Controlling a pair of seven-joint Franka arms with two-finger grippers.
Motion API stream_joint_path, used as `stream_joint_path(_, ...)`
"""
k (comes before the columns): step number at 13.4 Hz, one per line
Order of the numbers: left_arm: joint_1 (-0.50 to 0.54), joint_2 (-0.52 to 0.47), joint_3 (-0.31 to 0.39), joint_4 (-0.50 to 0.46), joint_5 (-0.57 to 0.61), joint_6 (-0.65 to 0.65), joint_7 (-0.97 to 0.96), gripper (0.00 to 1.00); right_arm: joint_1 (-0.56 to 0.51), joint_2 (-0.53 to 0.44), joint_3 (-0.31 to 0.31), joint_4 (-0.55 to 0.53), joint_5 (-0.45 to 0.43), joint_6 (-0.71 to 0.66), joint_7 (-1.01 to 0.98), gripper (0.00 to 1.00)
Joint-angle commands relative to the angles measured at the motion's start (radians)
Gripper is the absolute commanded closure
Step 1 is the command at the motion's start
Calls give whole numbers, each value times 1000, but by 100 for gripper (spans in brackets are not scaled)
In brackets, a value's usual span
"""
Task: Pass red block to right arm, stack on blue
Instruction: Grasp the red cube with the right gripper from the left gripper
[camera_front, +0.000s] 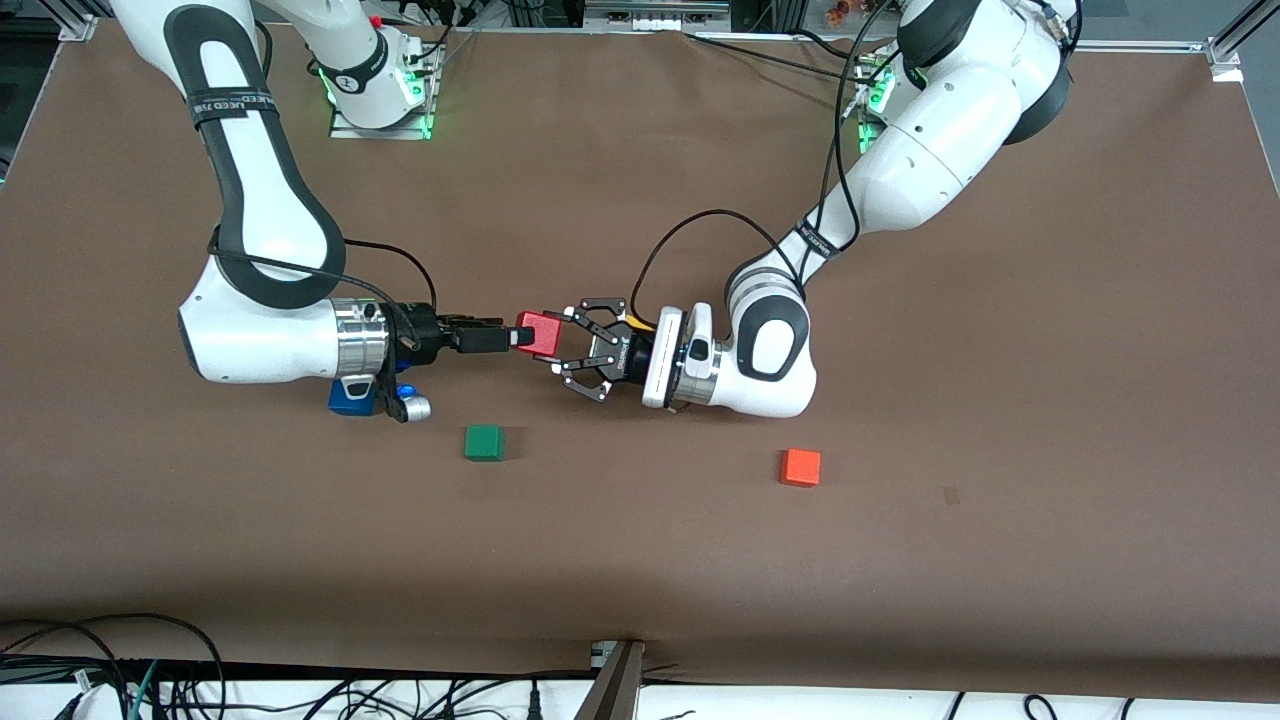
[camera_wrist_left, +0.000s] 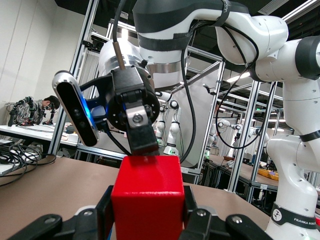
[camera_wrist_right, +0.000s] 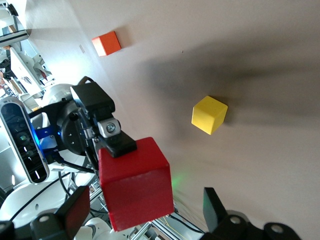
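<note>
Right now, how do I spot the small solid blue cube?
The left gripper holds the red block above mid-table, meeting the right gripper. Look under the left arm's silver wrist ring: the blue cube sits there, half hidden. The green cube beside it lies in the open.

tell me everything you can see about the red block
The red block is a small, solid, bright red cube with smooth matte faces and crisp edges. It is up in the air over the middle of the table, slightly tilted, between the two arms. The left gripper has its fingers on two sides, while the right gripper reaches for it from the right arm's end. Nothing else touches it.
</note>
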Motion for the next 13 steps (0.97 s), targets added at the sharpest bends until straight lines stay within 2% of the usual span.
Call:
stream_joint_path(1,-1,-21,-11,-22,-42,1,10,100,5,-33,19,-52,24,18,-6,0)
stream_joint_path(4,2,-20,-14,-22,-42,-2,10,100,10,-33,32,-62,24,38,-6,0)
stream_joint_path(5,1,-21,-14,-22,-42,-1,10,100,10,-33,37,-65,24,49,-7,24)
stream_joint_path(6,1,-21,-16,-22,-42,-2,10,100,10,-32,37,-59,24,40,-4,81)
stream_joint_path(7,1,-21,-16,-24,-42,-2,10,100,10,-32,37,-57,24,35,-4,99)
stream_joint_path(13,5,-20,-16,-25,-51,-1,11,100,10,-30,36,-37,14,48,-4,100)
